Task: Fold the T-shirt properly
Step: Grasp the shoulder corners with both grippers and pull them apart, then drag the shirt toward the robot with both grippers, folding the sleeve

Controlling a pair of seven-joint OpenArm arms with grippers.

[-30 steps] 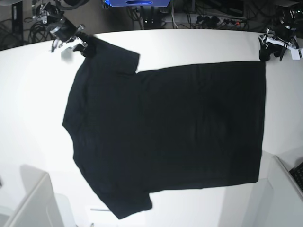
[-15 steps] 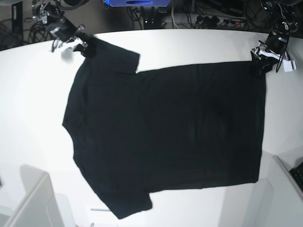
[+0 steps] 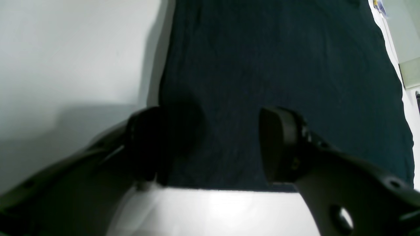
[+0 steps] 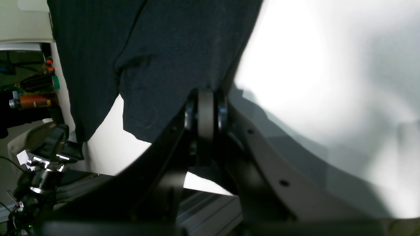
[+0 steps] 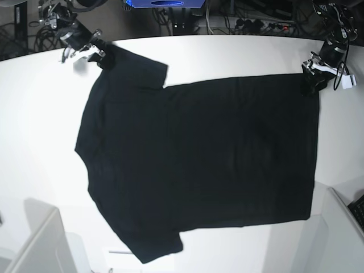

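Note:
The black T-shirt (image 5: 199, 165) lies spread flat on the white table (image 5: 34, 125), plain side up, with the collar end at the left and the hem at the right. My right gripper (image 5: 94, 52) is at the far left sleeve. In the right wrist view its jaws (image 4: 206, 108) are shut on the edge of that sleeve (image 4: 164, 49). My left gripper (image 5: 313, 79) sits at the hem's far right corner. In the left wrist view it (image 3: 213, 147) is open, its two fingers (image 3: 282, 144) straddling the cloth (image 3: 279, 65) near the hem edge.
Grey boxes stand at the near left (image 5: 34, 244) and near right (image 5: 341, 227) corners. A keyboard (image 5: 358, 210) pokes in at the right edge. Cables and equipment (image 5: 250, 23) lie beyond the table's far edge. A bottle (image 4: 29, 101) lies off the table in the right wrist view.
My left gripper has moved from just beyond the T-shirt's far right corner inward onto the hem's corner. The right gripper and the T-shirt have stayed put.

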